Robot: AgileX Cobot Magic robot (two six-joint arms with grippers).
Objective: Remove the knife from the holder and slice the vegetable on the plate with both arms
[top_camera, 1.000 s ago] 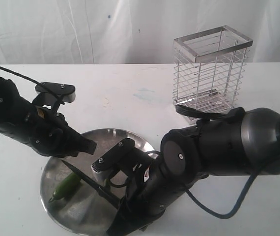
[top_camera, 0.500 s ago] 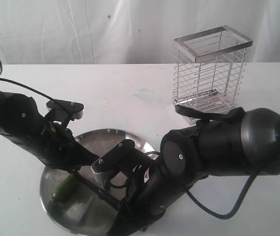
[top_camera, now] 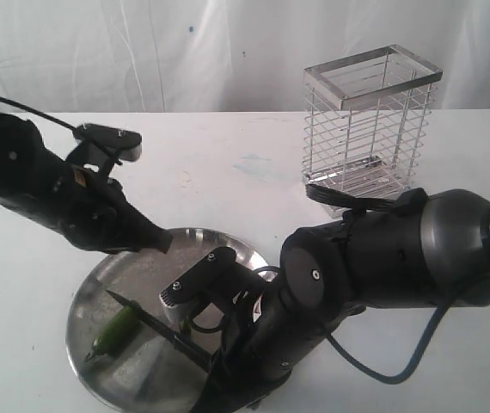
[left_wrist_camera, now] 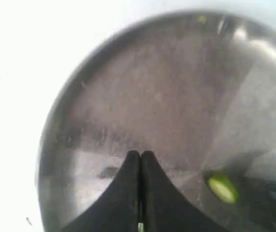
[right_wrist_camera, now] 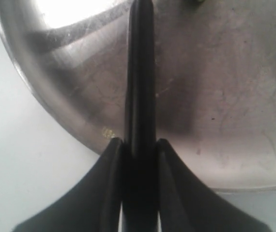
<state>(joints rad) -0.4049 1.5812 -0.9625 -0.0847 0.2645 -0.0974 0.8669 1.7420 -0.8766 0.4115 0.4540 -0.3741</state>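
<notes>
Your right tool (right_wrist_camera: 140, 141) is clamped on the knife (top_camera: 161, 328), whose blade reaches over the plate (top_camera: 133, 274), its tip near the vegetable (top_camera: 113, 333). Your left tool (left_wrist_camera: 140, 155) hovers pinched together above the plate's rim. The holder (top_camera: 370, 120) stands well apart.

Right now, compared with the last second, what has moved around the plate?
The left hand, shut and empty, dipped toward the pepper, then lifted back over the far rim of the plate. The right hand holds the knife across the plate as before; pepper unmoved.
</notes>
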